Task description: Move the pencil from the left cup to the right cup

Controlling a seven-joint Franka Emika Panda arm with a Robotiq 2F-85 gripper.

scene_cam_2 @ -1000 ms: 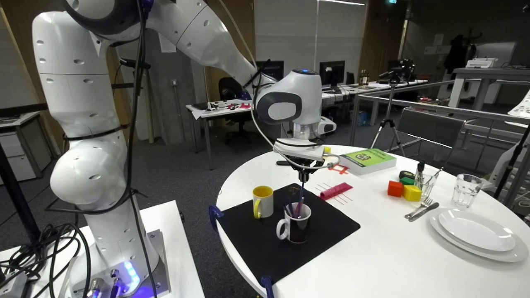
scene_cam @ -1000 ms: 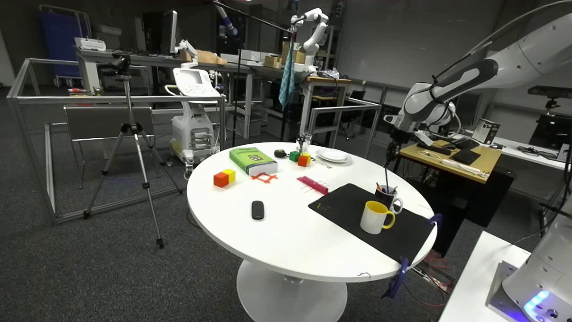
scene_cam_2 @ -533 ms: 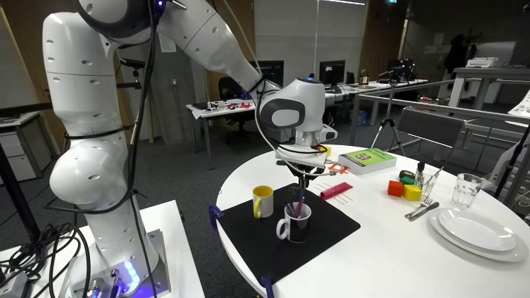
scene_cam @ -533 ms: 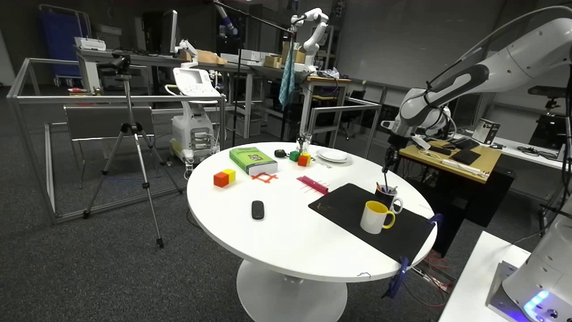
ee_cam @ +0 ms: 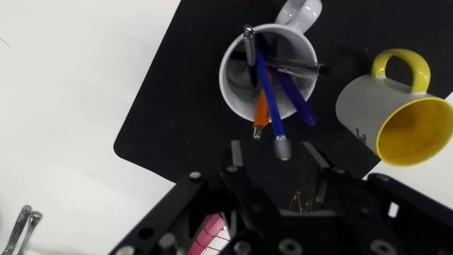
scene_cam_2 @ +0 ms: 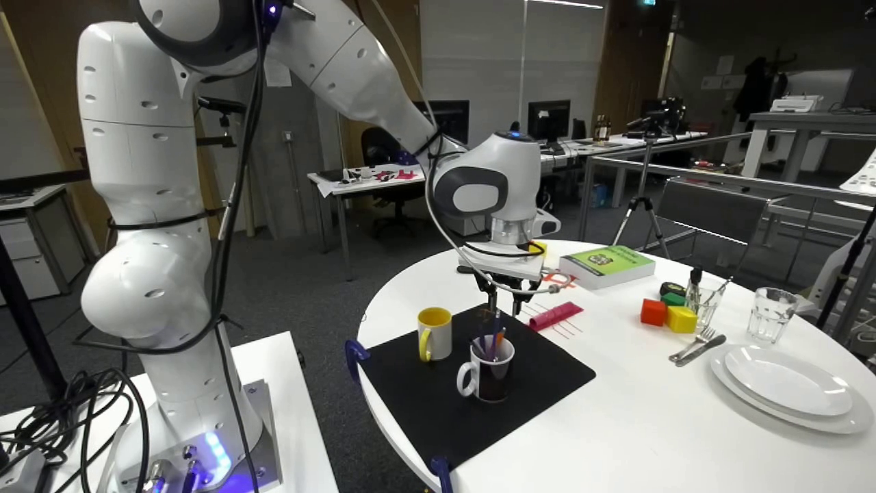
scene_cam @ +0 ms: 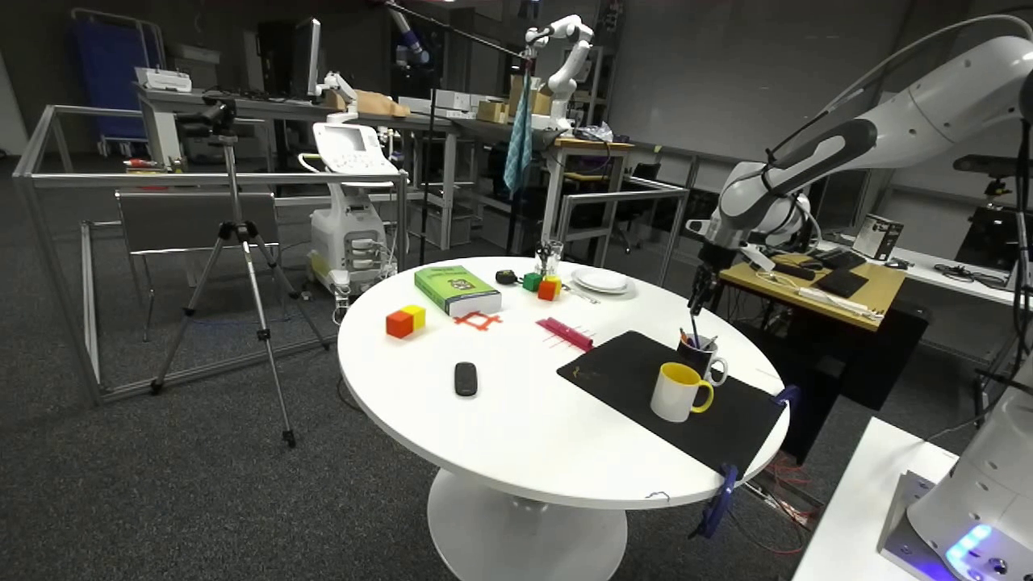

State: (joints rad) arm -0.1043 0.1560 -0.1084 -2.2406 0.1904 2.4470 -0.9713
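The slim blue pencil [ee_cam: 270, 95] stands in the dark-sided, white-handled ceramic mug [scene_cam_2: 494, 382] among pens [ee_cam: 262, 109], presumably propped by its rim. My claw [ee_cam: 274, 150] is spread wide, gripping nothing, presumably so the pencil may rest; its upper end shows between my fingers [ee_cam: 237, 154]. By my bearings, that mug is the right, the yellow-lined white ceramic mug [scene_cam_2: 443, 340] the left: delivery appears compliant, withdrawal due. Curved blue clamps [scene_cam: 718, 504] likely stop the thin black mat [scene_cam_2: 424, 411] sliding on the round white worktop [scene_cam: 500, 411]

Both exterior views go pretty dim toward the back. Wrist view: tabletop [ee_cam: 70, 71] nearly blown out, glare on the white mug handle [ee_cam: 307, 18], gripper [ee_cam: 276, 154] kinda blurry.
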